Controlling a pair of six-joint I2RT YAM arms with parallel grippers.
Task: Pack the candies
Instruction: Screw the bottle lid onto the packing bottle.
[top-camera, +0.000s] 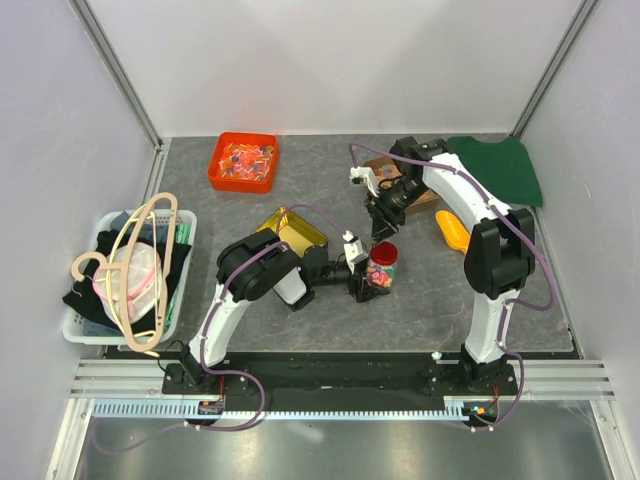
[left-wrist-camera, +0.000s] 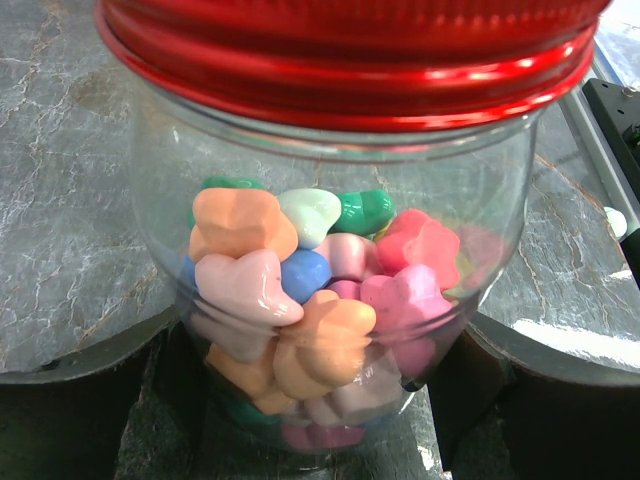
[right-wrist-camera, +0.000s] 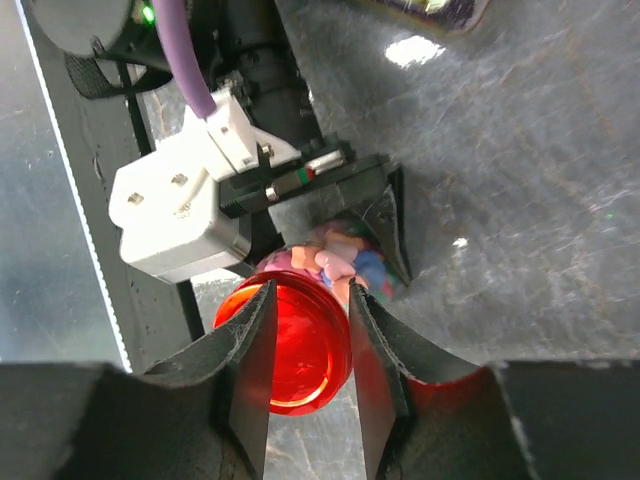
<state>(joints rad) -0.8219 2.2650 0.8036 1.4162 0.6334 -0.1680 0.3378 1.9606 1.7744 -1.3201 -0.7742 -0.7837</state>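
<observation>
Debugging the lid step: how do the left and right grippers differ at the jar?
The left gripper lies sideways, its fingers clamping the clear jar of mixed-colour candies. The right gripper points down from above, its fingers parted over the round red lid, not gripping. Both are at the same jar.

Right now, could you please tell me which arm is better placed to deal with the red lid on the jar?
Right, most likely. The right tool hovers directly over the red lid with its jaws parted, while the left tool is occupied, gripping the jar of candies by its body.
</observation>
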